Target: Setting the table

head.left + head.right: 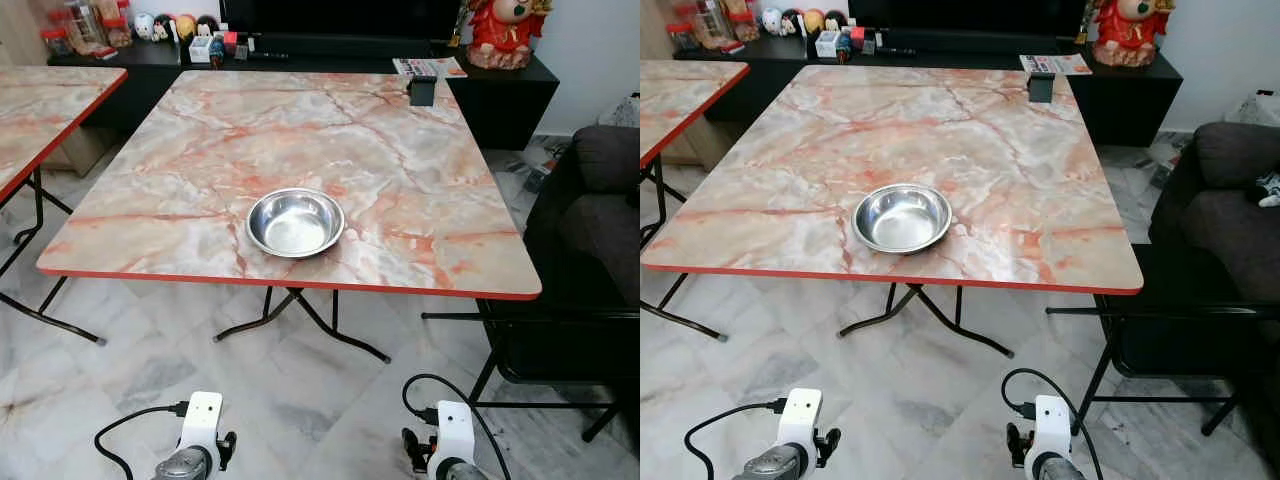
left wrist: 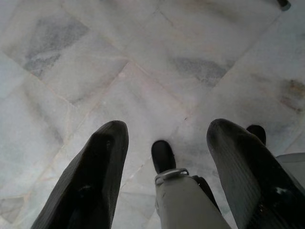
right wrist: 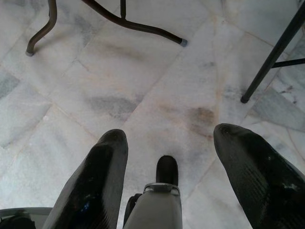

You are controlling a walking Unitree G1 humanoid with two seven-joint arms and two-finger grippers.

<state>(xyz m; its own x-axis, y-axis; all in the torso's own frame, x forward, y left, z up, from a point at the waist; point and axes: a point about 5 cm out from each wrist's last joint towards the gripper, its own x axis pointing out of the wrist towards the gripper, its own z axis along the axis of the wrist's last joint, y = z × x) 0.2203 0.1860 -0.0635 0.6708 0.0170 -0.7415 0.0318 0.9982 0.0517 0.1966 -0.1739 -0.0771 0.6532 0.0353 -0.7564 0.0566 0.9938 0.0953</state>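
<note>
A shiny steel bowl sits empty near the front edge of the marble-patterned table with a red rim. Both arms hang low in front of the table, over the floor. My left gripper is open, its two black fingers spread above the marble tiles with nothing between them. My right gripper is open too, fingers pointing down at the floor near the table's legs. The left wrist and the right wrist show at the bottom of the eye views.
A small black holder stands at the table's far right corner. A second matching table is at the left. A dark sofa and black chair frame stand at the right. A black cabinet with ornaments runs behind.
</note>
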